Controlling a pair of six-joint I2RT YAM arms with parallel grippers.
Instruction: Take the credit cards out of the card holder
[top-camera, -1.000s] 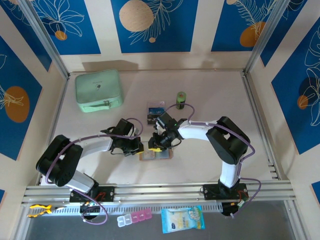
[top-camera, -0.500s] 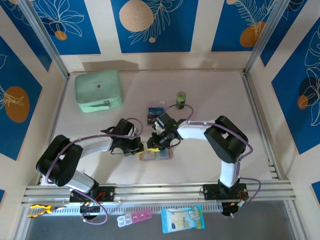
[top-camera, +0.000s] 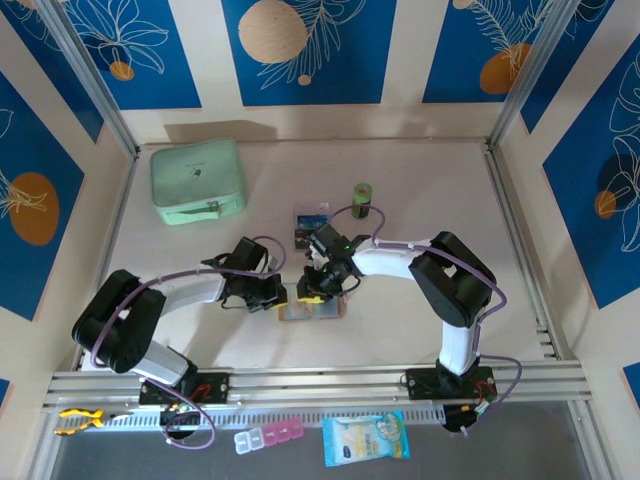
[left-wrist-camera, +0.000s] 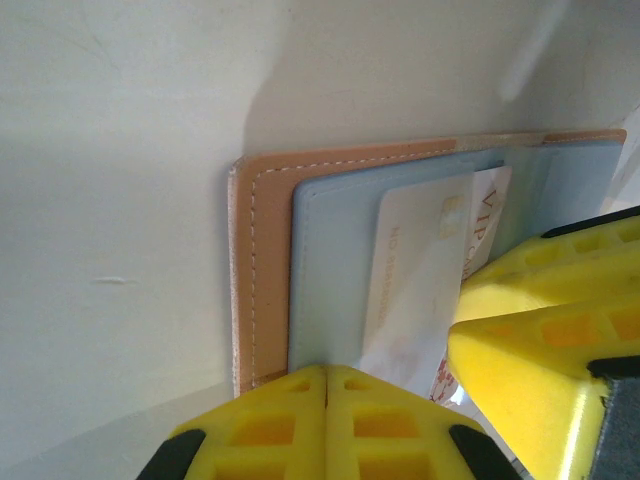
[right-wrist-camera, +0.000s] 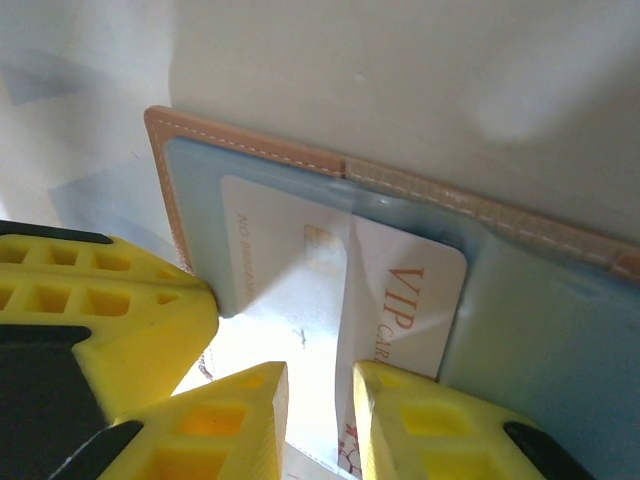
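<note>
**Both end effectors down on the open card holder**

Blue wall panels with leaf patterns stood around a pale table (top-camera: 420, 180). From above, the left end effector (top-camera: 288, 297) and right end effector (top-camera: 313, 293) met almost tip to tip over the tan card holder (top-camera: 311, 310), which lay open and flat directly beneath them. Beyond the right end effector lay loose cards (top-camera: 311, 222), blue and dark, with a green cylinder (top-camera: 362, 197) near them. A mint-green zip case (top-camera: 198, 180) sat well beyond the left end effector.

In the left wrist view, the left end effector (left-wrist-camera: 326, 385) had its jaws pressed together, tips at the holder's stitched edge (left-wrist-camera: 245, 290). Ahead of them a white card (left-wrist-camera: 415, 270) marked VIP lay partly out of the grey pocket. The right end effector's fingers (left-wrist-camera: 540, 370) came onto it from the side.

In the right wrist view, the right end effector (right-wrist-camera: 320, 395) held its jaws narrowly apart over the white card's (right-wrist-camera: 400, 290) near edge. They were not pinching it. The left end effector's finger (right-wrist-camera: 110, 320) sat just beside them, over the holder (right-wrist-camera: 250, 148).
</note>
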